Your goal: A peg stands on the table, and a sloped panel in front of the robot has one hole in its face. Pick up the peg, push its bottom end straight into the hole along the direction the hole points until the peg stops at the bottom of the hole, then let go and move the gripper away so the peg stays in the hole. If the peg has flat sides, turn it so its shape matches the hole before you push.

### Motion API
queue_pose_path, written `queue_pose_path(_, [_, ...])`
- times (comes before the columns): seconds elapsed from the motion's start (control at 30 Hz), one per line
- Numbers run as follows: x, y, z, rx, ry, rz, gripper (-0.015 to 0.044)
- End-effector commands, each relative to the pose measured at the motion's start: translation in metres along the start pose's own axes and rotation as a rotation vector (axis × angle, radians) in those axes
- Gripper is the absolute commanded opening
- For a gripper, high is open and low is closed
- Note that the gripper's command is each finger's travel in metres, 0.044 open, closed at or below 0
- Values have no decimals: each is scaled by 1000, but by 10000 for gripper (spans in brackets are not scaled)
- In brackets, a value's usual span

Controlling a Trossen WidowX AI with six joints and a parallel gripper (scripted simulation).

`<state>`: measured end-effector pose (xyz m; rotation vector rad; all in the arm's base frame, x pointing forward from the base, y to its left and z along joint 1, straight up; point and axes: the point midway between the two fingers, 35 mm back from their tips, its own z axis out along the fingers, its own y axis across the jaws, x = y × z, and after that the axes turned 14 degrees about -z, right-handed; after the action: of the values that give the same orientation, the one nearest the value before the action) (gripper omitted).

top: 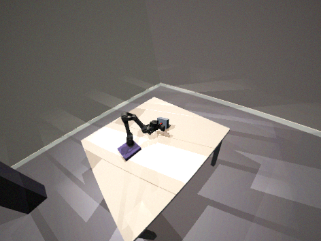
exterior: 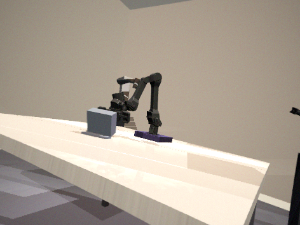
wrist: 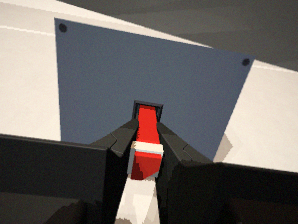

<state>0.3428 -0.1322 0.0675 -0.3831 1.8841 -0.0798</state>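
Claw [top: 162, 126] [wrist: 146, 126] nearly closed, gripping the red peg [wrist: 147, 125] with its pale band nearest. Beyond, peg's far end at the square hole [wrist: 148, 105] in the blue-grey panel [top: 163, 121] [exterior: 101, 122] [wrist: 150, 65]; depth unclear. Best pushed slowly along the hole's axis, flats matched, without tilting.

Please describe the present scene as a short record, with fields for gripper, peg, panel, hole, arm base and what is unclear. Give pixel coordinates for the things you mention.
gripper: shut on the peg, in front of the panel
peg [wrist: 148, 125]: red with a whitish band, far end at the hole
panel [exterior: 101, 123] [wrist: 150, 70]: blue-grey, a dark dot in each of two upper corners
hole: four-sided, dark-rimmed
arm base [top: 125, 155] [exterior: 165, 139]: purple, on the table [top: 190, 136] [exterior: 143, 178]
unclear: how deep the peg sits
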Motion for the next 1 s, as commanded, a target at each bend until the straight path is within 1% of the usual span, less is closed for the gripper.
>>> queue_pose_path(0.0, [0,0,0,0,0,0,53])
queue_pose_path(0.5, [0,-1,-3,0,1,0,440])
queue_pose_path(0.97, [1,-4,-21,-1,9,-2,440])
